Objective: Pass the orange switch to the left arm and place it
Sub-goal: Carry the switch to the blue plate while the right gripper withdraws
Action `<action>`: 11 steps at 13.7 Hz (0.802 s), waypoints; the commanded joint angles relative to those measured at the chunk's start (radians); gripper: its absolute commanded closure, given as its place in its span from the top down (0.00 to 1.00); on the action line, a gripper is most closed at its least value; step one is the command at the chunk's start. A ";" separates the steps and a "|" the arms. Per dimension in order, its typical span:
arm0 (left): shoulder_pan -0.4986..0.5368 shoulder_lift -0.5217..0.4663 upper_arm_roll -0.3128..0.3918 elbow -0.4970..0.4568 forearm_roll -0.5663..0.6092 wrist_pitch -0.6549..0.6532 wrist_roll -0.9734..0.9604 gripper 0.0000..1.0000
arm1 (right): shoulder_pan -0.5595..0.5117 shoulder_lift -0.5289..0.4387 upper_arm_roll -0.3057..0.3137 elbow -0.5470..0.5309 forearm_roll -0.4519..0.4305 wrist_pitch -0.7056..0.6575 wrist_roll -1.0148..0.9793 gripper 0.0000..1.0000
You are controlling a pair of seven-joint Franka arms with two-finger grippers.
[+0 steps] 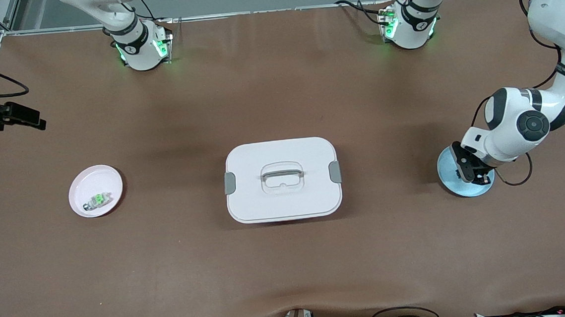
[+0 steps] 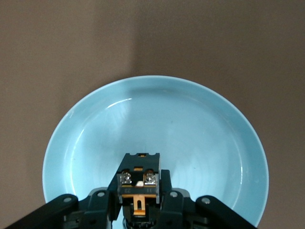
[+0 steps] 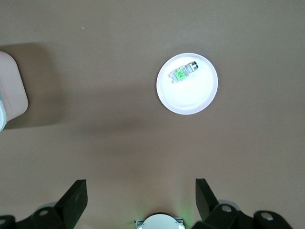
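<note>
The orange switch [image 2: 139, 168], a small black block with orange markings and two screws, sits between the fingers of my left gripper [image 2: 139, 183]. The gripper is shut on it, low over the blue plate [image 2: 157, 114]. In the front view this gripper [image 1: 472, 172] is down on the blue plate [image 1: 446, 167] at the left arm's end of the table, and the switch is hidden there. My right gripper [image 3: 140, 186] is open and empty, held high over the right arm's end of the table [image 1: 16, 120]. The white box [image 1: 282, 179] stands in the middle of the table.
A pink plate [image 1: 87, 182] at the right arm's end holds a clear and silver switch with green [image 1: 97, 199]. The plate [image 3: 190, 100] and that switch [image 3: 183, 72] also show in the right wrist view, with a corner of the box [image 3: 12, 90].
</note>
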 commanded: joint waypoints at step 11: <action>0.007 -0.145 -0.036 0.059 -0.200 -0.079 -0.139 1.00 | -0.039 -0.102 0.018 -0.104 -0.014 0.068 -0.034 1.00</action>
